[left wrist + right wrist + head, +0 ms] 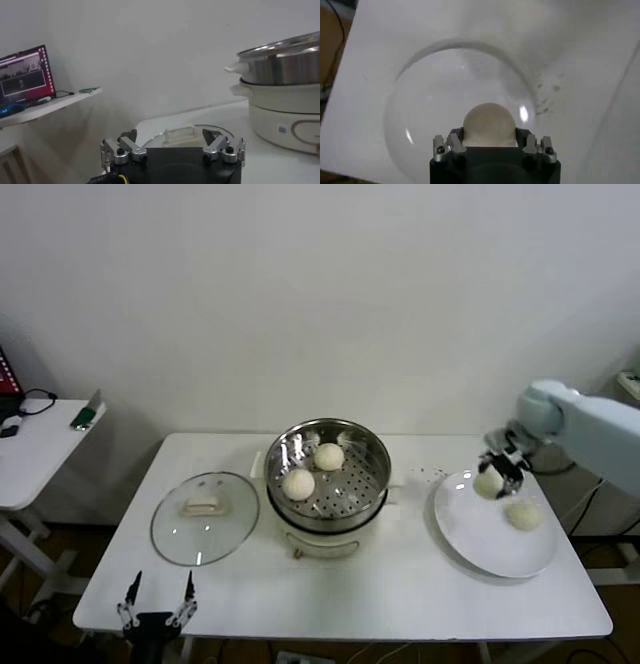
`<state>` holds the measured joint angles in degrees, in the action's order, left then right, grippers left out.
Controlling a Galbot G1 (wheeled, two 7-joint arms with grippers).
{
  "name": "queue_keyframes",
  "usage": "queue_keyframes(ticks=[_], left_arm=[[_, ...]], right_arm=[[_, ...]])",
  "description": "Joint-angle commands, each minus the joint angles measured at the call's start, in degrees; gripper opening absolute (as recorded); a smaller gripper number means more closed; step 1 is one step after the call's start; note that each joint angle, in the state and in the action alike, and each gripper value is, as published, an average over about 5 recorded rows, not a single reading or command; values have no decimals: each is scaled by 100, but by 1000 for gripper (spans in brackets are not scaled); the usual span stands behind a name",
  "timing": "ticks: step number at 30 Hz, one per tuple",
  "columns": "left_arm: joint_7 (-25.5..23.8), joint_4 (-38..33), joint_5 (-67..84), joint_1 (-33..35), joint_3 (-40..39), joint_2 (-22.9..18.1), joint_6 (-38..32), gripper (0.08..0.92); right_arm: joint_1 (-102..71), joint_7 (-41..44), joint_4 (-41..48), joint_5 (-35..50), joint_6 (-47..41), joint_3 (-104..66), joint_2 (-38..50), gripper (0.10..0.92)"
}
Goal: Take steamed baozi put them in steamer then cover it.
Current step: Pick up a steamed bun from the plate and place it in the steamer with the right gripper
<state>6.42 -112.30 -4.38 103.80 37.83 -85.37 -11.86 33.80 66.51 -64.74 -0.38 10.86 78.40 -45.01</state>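
Head view: right tool (497, 468) pinching third baozi (488, 482) over plate (470, 534); next, carry to steamer (375, 459). Left tool (158, 598) spread, idle.

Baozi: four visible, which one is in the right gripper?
The baozi at the plate's far-left edge, clamped in the right gripper. The second plate bun lies free beside it; the other two sit in the steamer.
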Motion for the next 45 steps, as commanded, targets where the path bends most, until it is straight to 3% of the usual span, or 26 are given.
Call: queue_keyframes(ticks=[1,6,22,45], left_arm=[[-19,45,-36,4,-55,-50,1,823],[-43,62,-49,-8,-82,-53,-4,823],[-121,-26,43,61,-49,-105,-11,823],[-118,85,190,165,118,-46,-90,823]], right_arm=[[1693,240,-387,-318,2178,609,-1212,670],[1781,247,-501,-522,2554,472,-1740,670],[-47,392,-604,-1048,2327,-70,-3348,679],[-430,476,-630,-884,2175,101,-3450,710]])
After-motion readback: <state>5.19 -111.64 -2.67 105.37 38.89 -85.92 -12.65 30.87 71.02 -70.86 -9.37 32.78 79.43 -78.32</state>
